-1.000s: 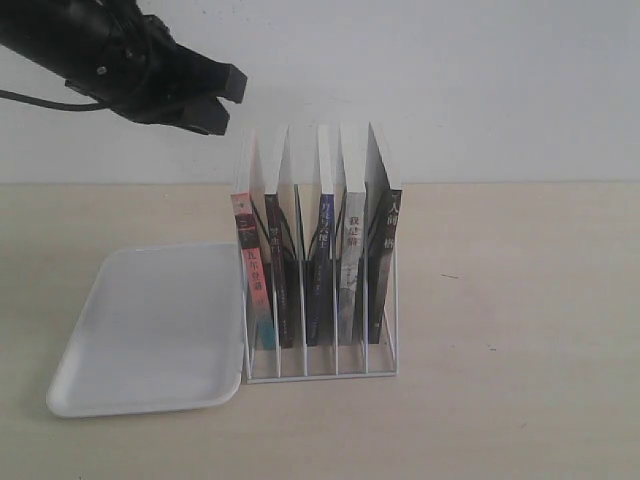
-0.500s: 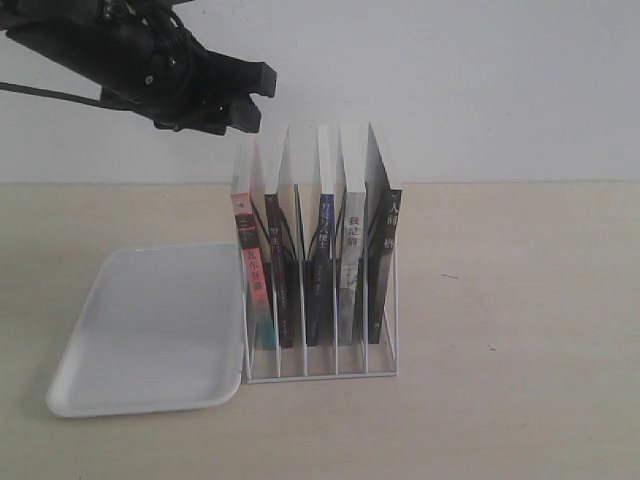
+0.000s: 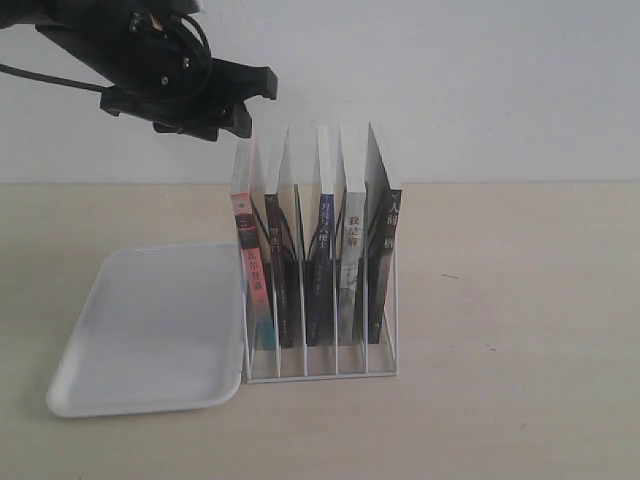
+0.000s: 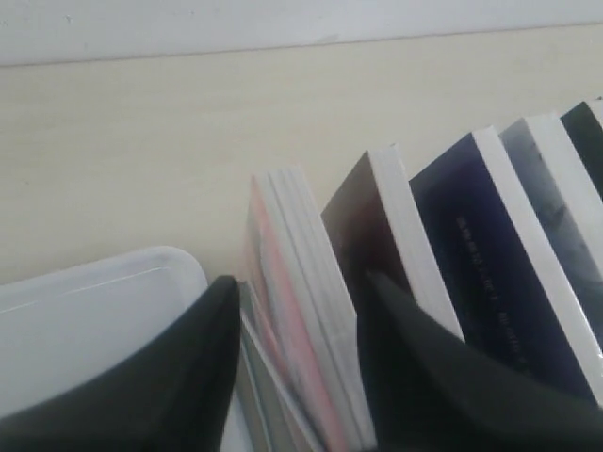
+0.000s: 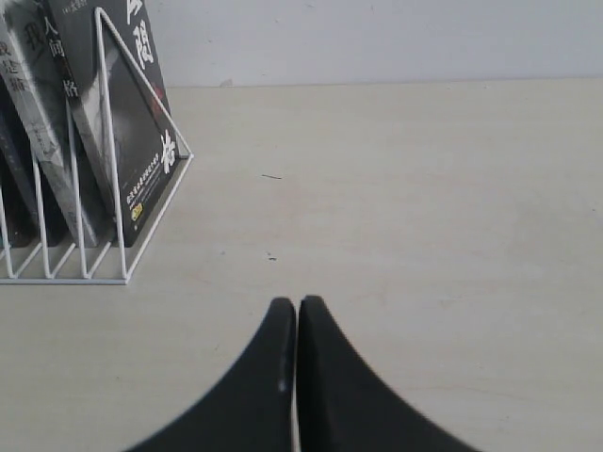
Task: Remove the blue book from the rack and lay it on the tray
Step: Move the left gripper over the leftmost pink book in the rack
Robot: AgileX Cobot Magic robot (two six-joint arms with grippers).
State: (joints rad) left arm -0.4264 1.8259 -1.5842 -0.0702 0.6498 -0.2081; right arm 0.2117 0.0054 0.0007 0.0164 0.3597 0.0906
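The white wire rack [image 3: 388, 330] stands mid-table with several upright books. The blue book [image 3: 323, 250] stands in its middle slot, showing a narrow dark blue spine; in the left wrist view its navy cover [image 4: 495, 273] is two books away from the fingers. My left gripper [image 3: 255, 103] hovers open above the rack's left end, its fingers [image 4: 188, 367] straddling the top of the pink-red book [image 4: 301, 330] without touching it. The white tray [image 3: 150, 325] lies left of the rack. My right gripper [image 5: 297, 306] is shut on nothing, low over bare table.
A black-spined book [image 3: 279, 270] stands between the pink-red book [image 3: 250, 270] and the blue one. A pale book [image 3: 351, 260] and a black book [image 5: 122, 132] fill the right slots. The wall is close behind the rack.
My left gripper has moved right, from left of the rack to above its left end. Books, tray and rack have not moved.
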